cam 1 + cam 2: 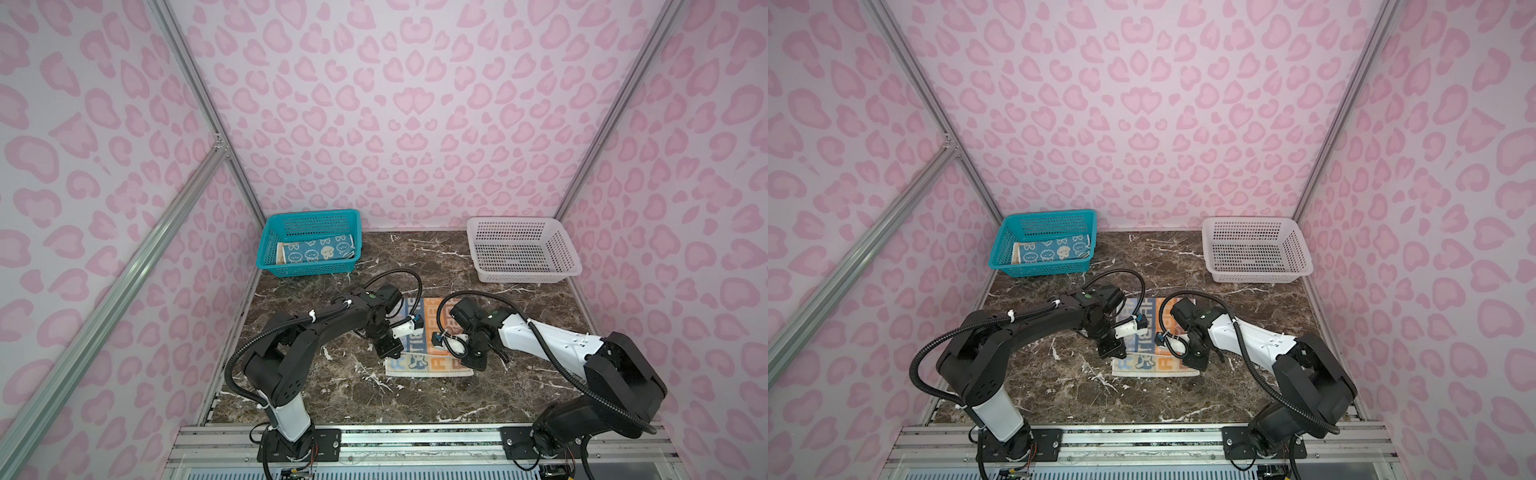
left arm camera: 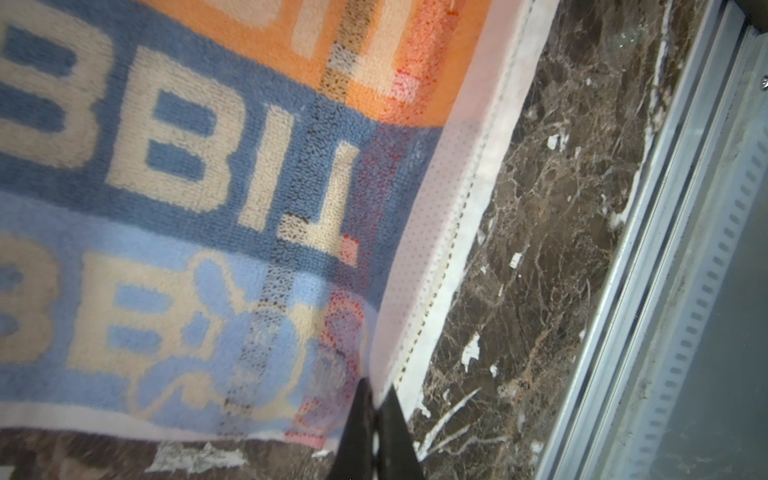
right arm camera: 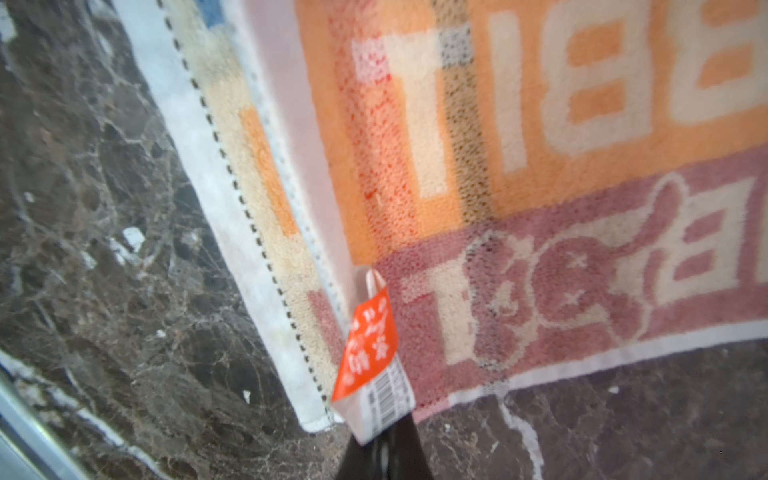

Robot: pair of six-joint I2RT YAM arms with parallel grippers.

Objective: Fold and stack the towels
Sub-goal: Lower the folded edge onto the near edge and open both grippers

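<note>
The fingers of the left gripper and right gripper are pinched shut on adjacent corners of the lettered towel, partly raised over the middle of the bench toward its front edge; a shallow hem pinch or unequal arm travel could drop a corner or skew the fold.

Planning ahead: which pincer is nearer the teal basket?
Left. The left pincer grips the lettered towel's left corner, on the teal basket's side; the right pincer grips its right corner, farther off.
</note>
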